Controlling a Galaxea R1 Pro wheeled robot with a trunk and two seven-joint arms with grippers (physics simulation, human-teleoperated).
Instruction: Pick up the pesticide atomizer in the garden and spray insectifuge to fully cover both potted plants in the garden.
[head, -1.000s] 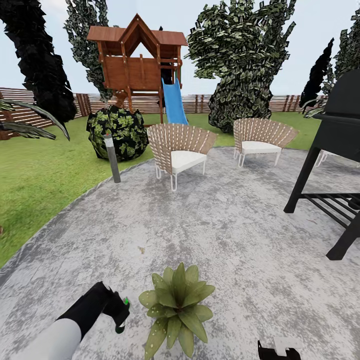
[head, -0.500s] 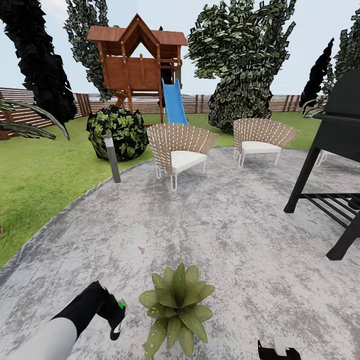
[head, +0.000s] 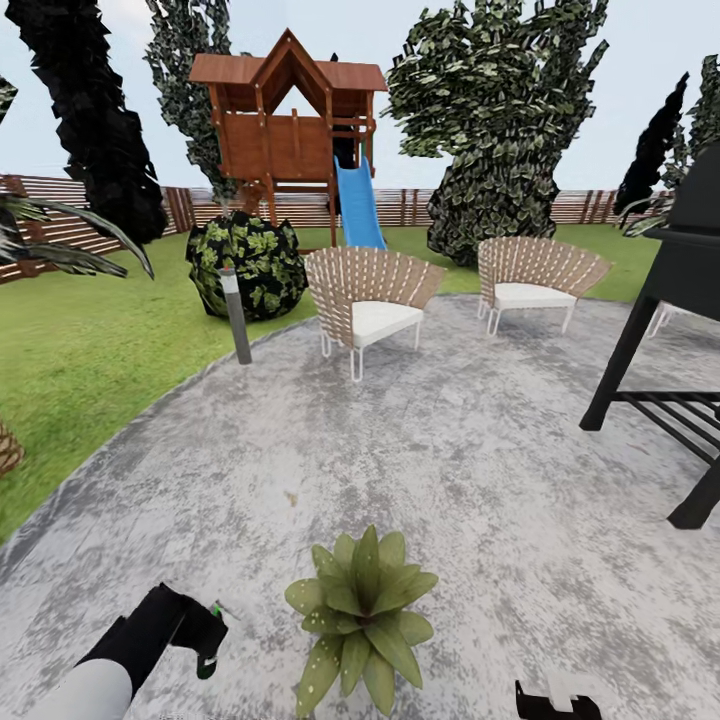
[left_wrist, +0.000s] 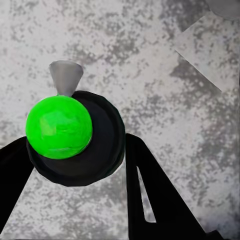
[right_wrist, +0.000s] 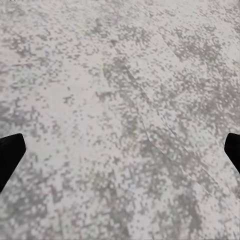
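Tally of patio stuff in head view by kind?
Chairs: 3
Potted plant: 1
Grill: 1
Light post: 1
Total: 6

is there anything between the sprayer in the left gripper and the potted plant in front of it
Nothing visible. In the head view the left gripper holds the sprayer just beside the plant, with bare patio between them.
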